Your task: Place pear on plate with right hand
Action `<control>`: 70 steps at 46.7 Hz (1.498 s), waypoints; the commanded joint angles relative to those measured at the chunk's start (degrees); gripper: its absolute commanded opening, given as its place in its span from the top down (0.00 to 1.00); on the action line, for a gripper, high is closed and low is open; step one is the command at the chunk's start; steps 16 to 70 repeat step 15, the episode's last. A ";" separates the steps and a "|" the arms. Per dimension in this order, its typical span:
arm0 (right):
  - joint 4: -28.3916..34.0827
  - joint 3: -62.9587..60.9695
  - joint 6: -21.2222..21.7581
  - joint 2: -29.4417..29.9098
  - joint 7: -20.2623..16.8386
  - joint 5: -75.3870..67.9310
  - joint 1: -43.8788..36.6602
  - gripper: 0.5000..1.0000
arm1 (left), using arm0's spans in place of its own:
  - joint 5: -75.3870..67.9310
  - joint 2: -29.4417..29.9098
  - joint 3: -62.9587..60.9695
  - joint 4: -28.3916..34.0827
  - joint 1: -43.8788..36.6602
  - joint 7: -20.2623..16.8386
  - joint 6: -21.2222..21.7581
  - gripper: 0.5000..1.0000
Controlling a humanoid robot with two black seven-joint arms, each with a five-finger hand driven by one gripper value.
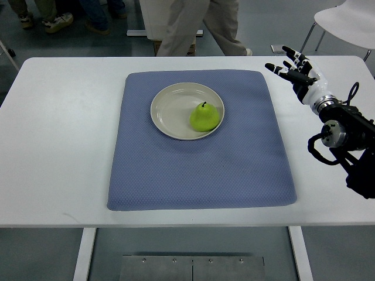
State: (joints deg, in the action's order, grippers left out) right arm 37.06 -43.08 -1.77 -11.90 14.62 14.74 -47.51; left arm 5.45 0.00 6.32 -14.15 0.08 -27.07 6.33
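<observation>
Green pear, cream plate, blue mat

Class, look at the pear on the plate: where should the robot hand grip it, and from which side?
Probably round the wide belly of the pear, not the thin stem. It sits at the right of the plate, stem pointing away, so come from above and the right, where the right robot hand hovers open.

White-and-black right hand, black cabled arm, seemingly.

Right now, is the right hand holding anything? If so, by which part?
Nothing held. The right hand is open, fingers spread, over the table's far right edge, clear of the mat. The pear sits on the plate, untouched.
</observation>
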 commanded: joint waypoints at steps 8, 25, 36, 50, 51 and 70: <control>0.03 -10.96 0.01 3.02 0.40 0.20 4.17 0.00 | -0.01 0.00 0.00 0.00 0.00 0.00 0.00 0.00; 0.21 -16.32 0.10 5.22 0.40 0.37 5.67 0.00 | -0.01 0.00 0.00 0.00 0.00 0.00 0.00 0.00; 0.21 -16.32 0.10 5.22 0.40 0.37 5.67 0.00 | -0.01 0.00 0.00 0.00 0.00 0.00 0.00 0.00; 0.21 -16.32 0.10 5.22 0.40 0.37 5.67 0.00 | -0.01 0.00 0.00 0.00 0.00 0.00 0.00 0.00; 0.21 -16.32 0.10 5.22 0.40 0.37 5.67 0.00 | -0.01 0.00 0.00 0.00 0.00 0.00 0.00 0.00; 0.21 -16.32 0.10 5.22 0.40 0.37 5.67 0.00 | -0.01 0.00 0.00 0.00 0.00 0.00 0.00 0.00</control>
